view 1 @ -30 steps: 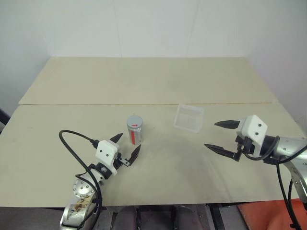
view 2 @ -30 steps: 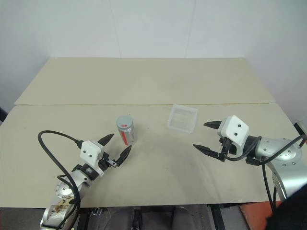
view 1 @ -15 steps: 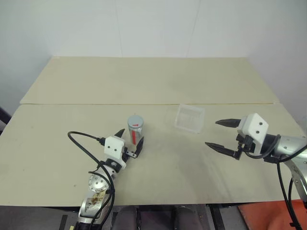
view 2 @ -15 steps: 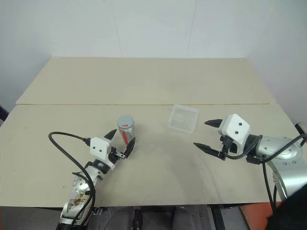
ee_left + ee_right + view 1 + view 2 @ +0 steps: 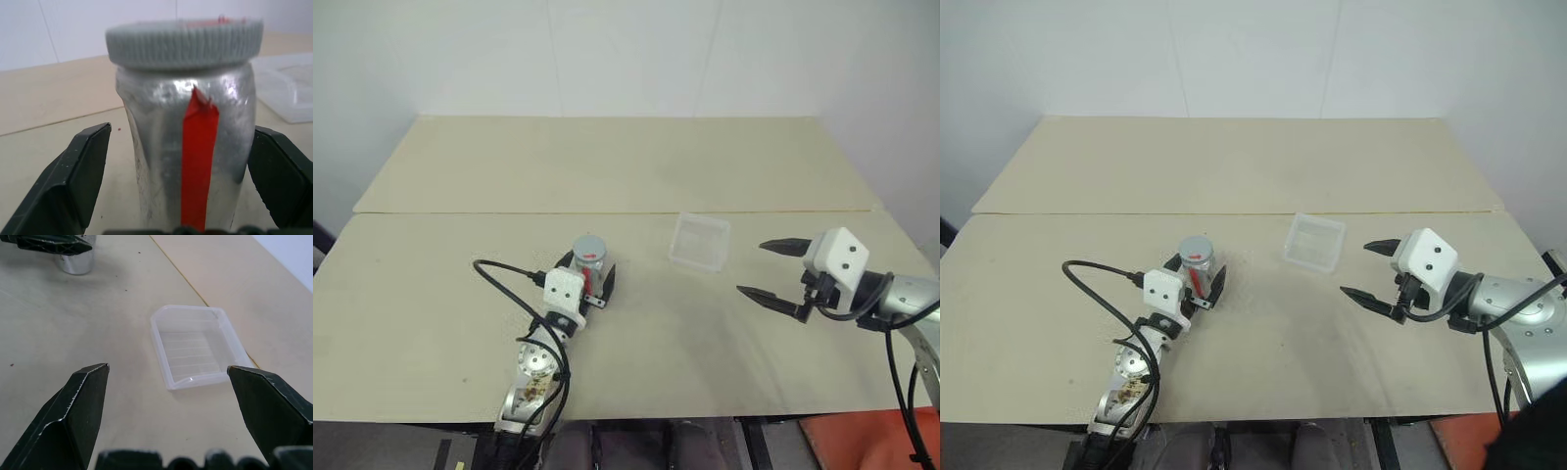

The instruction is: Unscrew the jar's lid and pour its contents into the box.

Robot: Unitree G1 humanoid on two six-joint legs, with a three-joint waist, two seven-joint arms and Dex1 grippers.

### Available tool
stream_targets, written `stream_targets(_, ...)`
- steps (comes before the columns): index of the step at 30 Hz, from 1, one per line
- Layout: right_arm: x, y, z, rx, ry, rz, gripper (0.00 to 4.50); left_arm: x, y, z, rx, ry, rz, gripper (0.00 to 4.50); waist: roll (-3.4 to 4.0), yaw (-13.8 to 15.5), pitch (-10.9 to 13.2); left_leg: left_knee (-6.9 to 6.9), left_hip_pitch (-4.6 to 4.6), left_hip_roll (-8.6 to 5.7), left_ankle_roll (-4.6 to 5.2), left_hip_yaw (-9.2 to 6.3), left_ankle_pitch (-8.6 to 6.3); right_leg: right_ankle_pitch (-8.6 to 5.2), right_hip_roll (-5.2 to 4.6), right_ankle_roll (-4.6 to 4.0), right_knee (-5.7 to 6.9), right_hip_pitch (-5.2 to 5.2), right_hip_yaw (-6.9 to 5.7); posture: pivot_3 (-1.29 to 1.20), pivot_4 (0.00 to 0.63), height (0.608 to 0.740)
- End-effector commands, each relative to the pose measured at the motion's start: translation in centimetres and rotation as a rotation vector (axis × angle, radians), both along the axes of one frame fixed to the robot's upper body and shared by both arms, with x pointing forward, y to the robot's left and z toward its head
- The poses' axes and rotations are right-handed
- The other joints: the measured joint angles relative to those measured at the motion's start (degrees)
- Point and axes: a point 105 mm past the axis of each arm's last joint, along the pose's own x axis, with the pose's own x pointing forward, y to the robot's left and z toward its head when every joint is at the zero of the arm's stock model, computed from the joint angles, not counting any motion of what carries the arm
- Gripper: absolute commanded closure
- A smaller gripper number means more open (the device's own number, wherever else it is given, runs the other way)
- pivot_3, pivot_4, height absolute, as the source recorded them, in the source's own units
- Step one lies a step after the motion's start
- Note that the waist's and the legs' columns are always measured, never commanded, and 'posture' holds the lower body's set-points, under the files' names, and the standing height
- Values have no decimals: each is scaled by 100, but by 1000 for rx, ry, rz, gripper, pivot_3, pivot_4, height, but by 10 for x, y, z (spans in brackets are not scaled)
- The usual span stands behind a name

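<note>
On the worktop (image 5: 431, 294), the box (image 5: 699, 242) lies at three o'clock from the jar (image 5: 188, 142), which stands, lid (image 5: 183, 41) on, between the spread left hand (image 5: 590, 284) (right hand (image 5: 781, 271) also released), so an off-centre squeeze could topple it.

My left tool (image 5: 588, 284) hides the lower half of the small silvery jar with the red stripe (image 5: 589, 262); what it contains I cannot tell.

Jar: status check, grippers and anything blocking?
Left gripper open, fingers either side of the jar, no grip seen. Lid on. Right gripper open, beside the box. Nothing in the way.
</note>
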Motion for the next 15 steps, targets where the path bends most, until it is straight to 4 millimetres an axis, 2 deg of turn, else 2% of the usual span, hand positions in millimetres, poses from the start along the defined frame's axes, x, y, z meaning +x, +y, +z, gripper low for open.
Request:
stream_targets(1,-3,-4,16,-19,-62,-21,0,-3,1,9,-1,-53,13,26,0,0,0,0,0,0,0,0,0,0,0,0,0,0,0,0,150,740)
stream_targets(10,-2,-7,16,-24,-67,-23,0,1,3,13,-45,-84,51,26,0,2,0,0,0,1,0,0,0,0,-1,0,1,0,0,0,150,740)
stream_targets(13,-2,-7,17,-27,-70,-24,0,1,3,11,-52,-75,46,649,0,0,0,0,0,0,0,-1,0,0,-1,0,0,0,-1,0,150,740)
stream_targets(15,-2,-7,16,-26,-71,-24,0,1,2,11,-40,-83,44,1278,0,0,0,0,0,0,0,0,0,0,-1,0,0,0,-1,0,150,740)
